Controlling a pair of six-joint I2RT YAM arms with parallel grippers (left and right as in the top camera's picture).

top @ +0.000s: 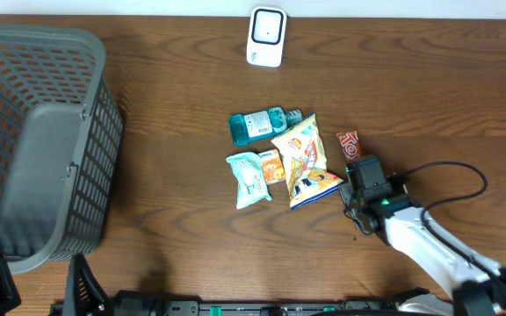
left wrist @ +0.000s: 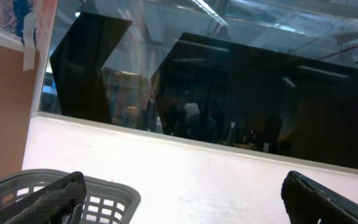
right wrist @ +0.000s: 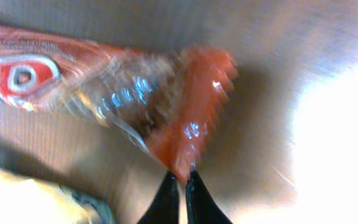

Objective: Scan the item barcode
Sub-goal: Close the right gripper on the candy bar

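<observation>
The right gripper (right wrist: 182, 186) is shown fully closed, with the crimped end of a red-wrapped candy bar (right wrist: 104, 93) just beyond its fingertips. In the overhead view the same gripper (top: 363, 180) is seen at the near end of the candy bar (top: 349, 143), which lies on the desk (top: 191, 228) at the right edge of a small cluster of goods. Just left of the bar a yellow snack bag (top: 306, 162) is found, followed by a small orange packet (top: 272, 165), a pale blue pouch (top: 249, 180) and a teal bottle (top: 257, 125) lying on its side. A white scanner (top: 266, 37) is placed at the far edge, well apart from the cluster. A grey basket (top: 42, 149) occupies the left side. The left gripper (left wrist: 185, 199) is held wide open and empty, raised above the basket rim (left wrist: 104, 193).
</observation>
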